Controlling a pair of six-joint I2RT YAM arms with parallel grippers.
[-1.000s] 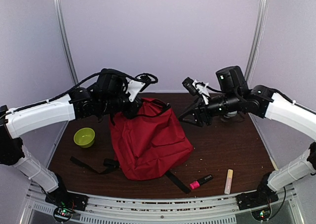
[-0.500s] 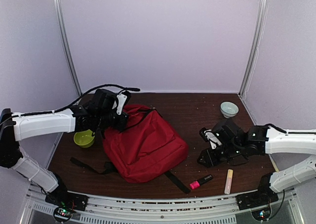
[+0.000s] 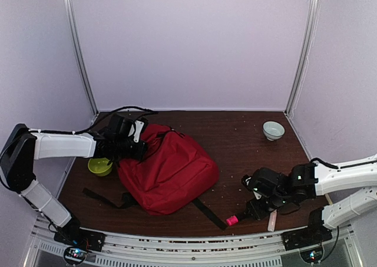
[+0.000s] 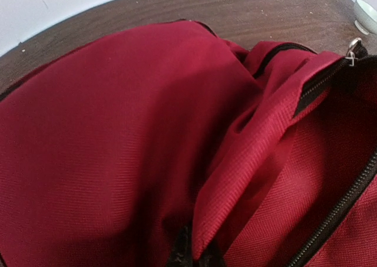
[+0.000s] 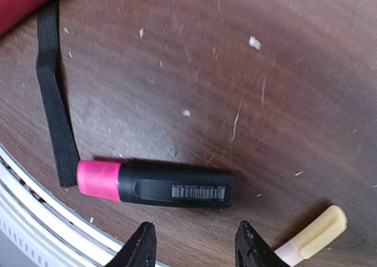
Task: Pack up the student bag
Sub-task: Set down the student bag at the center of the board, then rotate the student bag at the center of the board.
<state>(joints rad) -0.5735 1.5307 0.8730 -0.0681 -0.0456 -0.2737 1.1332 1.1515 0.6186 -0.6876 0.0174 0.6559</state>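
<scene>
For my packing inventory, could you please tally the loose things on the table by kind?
backpack: 1
bowls: 2 (green bowl, pale bowl)
marker: 1
cream stick: 1
Total: 5

The only print is on the black marker (image 5: 153, 187) lying on the brown table (image 5: 265, 72). Its pink cap (image 5: 98, 180) points to 9 o'clock. A barcode (image 5: 198, 191) sits on the marker's side, near the end at 3 o'clock. It is a short row of thin white bars with tiny white marks beside them. The marks are too small and blurry to read. No word, brand name or number can be made out in any of the views.
</scene>
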